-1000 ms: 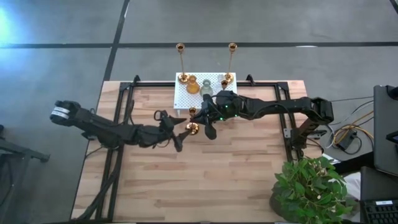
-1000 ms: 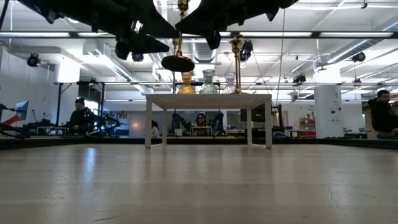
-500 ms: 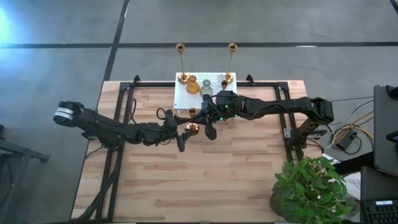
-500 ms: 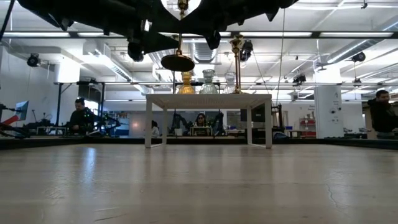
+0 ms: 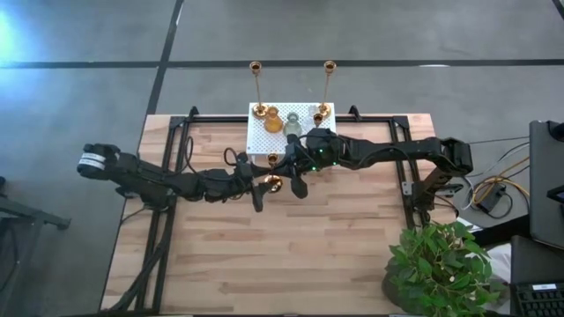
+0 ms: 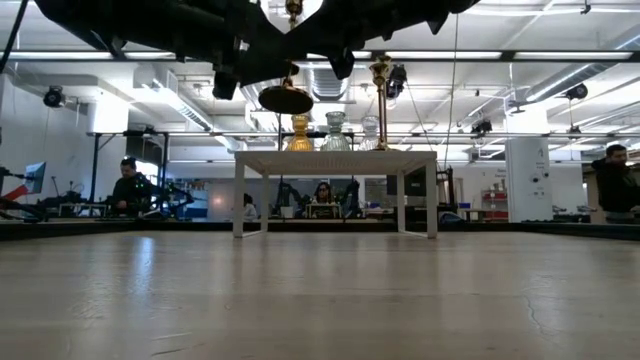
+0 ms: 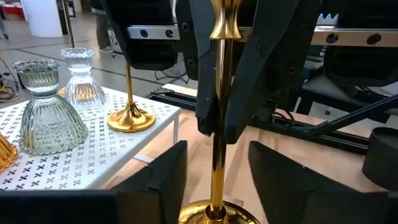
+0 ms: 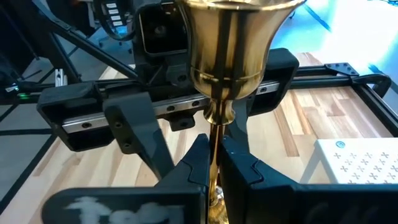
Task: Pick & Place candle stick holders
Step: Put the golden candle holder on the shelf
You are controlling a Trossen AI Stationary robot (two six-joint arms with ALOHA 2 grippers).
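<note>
Right wrist view: right end effector (image 8: 213,163) pinching thin stem of tall brass candle stick holder (image 8: 217,93), held upright above tabletop (image 5: 352,238), just near of white rack (image 5: 261,141). Left end effector (image 7: 214,171) spread, one finger either side of same stem near round base, not yet closed. Looks like a handover mid-air. Next: close left on stem, then release right. Remaining holders (image 5: 280,121) standing on rack.

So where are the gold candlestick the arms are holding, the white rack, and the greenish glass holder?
gold candlestick (image 7: 219,118), left wrist view, on its thin stem.
white rack (image 7: 99,152), left wrist view, on its perforated top.
greenish glass holder (image 7: 46,121), left wrist view, on its ribbed bell-shaped body.
</note>
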